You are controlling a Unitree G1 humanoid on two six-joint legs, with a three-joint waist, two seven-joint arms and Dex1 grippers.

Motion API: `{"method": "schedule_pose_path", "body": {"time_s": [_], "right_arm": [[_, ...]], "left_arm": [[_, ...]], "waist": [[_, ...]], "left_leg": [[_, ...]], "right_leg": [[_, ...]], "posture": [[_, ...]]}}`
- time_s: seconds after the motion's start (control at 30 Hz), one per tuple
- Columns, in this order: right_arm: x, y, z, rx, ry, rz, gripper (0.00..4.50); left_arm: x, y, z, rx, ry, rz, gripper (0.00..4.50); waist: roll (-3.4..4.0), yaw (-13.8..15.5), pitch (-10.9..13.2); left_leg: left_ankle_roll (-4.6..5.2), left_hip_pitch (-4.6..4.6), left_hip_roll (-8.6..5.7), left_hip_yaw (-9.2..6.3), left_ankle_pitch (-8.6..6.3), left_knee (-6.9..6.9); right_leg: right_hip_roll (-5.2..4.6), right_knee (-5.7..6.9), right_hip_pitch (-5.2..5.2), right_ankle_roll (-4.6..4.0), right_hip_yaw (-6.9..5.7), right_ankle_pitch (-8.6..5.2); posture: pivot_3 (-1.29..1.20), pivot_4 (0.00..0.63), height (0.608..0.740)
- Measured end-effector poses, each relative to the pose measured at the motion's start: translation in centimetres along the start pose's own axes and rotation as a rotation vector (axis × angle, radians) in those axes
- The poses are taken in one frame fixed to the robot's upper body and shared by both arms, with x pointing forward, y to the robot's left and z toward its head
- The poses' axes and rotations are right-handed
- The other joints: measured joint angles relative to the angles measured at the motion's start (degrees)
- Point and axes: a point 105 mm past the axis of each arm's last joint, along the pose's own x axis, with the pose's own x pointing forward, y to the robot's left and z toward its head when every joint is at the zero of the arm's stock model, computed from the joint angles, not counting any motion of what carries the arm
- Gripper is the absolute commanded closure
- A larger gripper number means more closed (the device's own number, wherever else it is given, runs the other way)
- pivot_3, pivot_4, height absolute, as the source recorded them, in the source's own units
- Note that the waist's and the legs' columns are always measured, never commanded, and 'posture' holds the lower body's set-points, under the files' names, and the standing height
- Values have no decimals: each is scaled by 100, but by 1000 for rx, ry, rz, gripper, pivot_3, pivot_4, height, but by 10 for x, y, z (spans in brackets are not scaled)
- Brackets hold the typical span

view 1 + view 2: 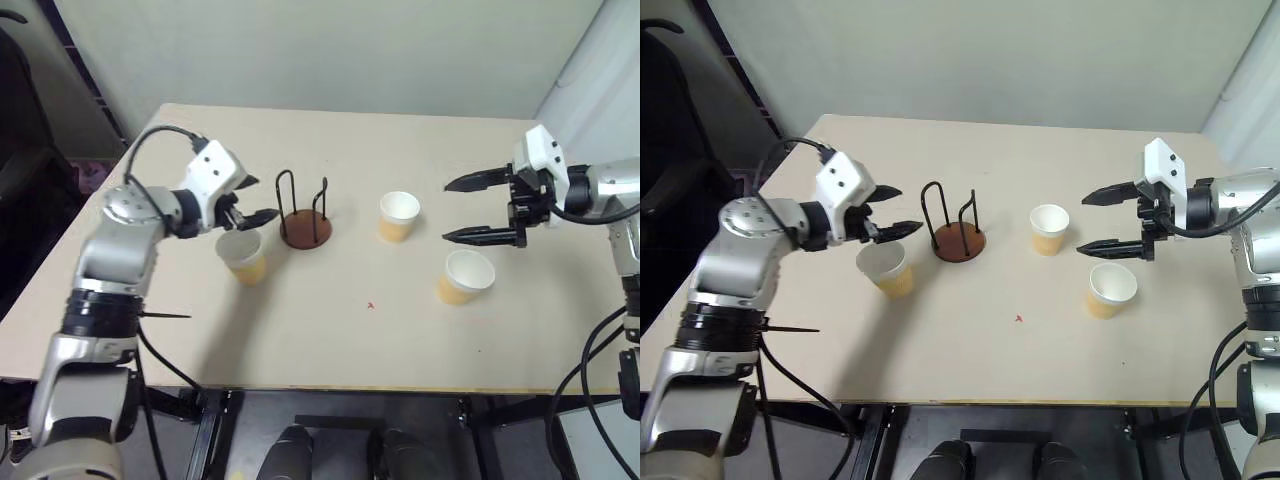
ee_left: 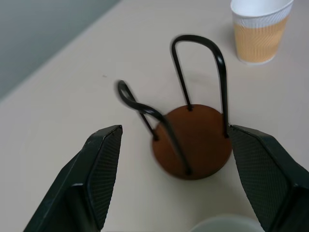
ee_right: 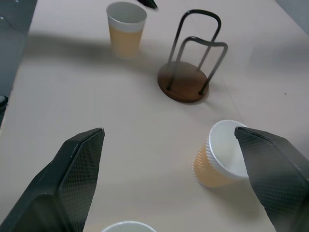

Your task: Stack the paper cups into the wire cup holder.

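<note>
Both tools gape wide, empty: left tool, right tool, above table.

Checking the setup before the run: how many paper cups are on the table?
3. One paper cup stands under the left gripper, left of the wire cup holder; one right of it; one nearer the front, below the right gripper.

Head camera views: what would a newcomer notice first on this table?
Probably the wire holder, standing with nothing in it near the middle of the table. Three cups stand apart around it: one on its left under the open left claw, one on its right, and one nearer the front edge, below the open right claw.
</note>
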Motion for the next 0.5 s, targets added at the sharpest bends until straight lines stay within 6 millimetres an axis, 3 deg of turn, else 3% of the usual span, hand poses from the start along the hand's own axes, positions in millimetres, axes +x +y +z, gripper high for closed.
{"method": "schedule_pose_path", "body": {"time_s": [0.27,0.47,0.5], "right_arm": [[6,6,15,-37,-20,-8,0],[6,4,14,-35,-19,-23,0],[6,4,14,-35,-19,-24,0]], "left_arm": [[24,12,-17,-81,96,150,791],[47,-1,-17,-150,73,161,791],[49,-2,-17,-157,71,164,949]], "waist": [[-3,29,1],[-3,50,1],[-3,50,2]], "left_leg": [[1,5,-3,3,1,7],[0,2,-8,6,5,15],[-3,2,-8,8,6,15]], "right_leg": [[0,3,6,7,2,4],[0,1,6,14,4,9],[1,2,6,14,4,9]], "posture": [[0,150,740],[0,150,740],[0,150,740]]}}
